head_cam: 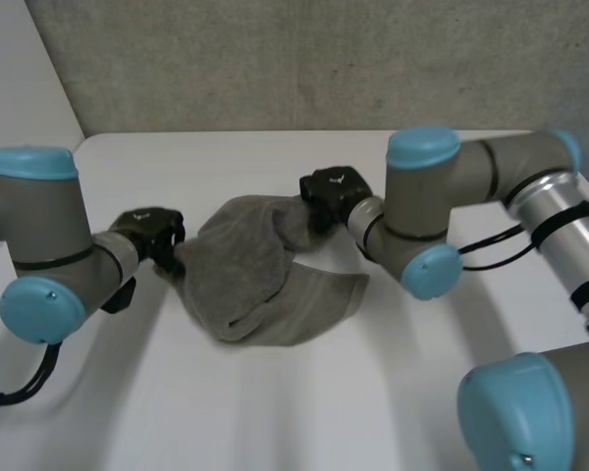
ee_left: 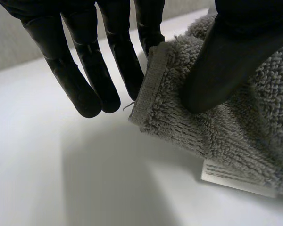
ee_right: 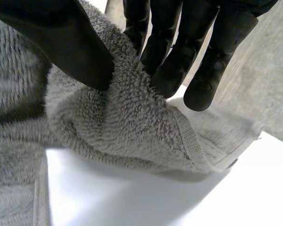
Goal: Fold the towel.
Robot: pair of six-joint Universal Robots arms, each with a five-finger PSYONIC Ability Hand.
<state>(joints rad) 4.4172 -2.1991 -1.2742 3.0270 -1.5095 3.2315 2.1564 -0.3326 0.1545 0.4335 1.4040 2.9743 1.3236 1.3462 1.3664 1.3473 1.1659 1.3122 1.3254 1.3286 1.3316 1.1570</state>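
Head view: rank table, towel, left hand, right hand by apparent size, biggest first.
1. table
2. towel
3. left hand and right hand: they look about alike, so not ranked against each other.

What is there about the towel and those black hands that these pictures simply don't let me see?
- Head view: towel hides left hand's and right hand's fingertips.
- Left wrist view: label print too small, partly under towel.
- Right wrist view: towel cut off by edges.
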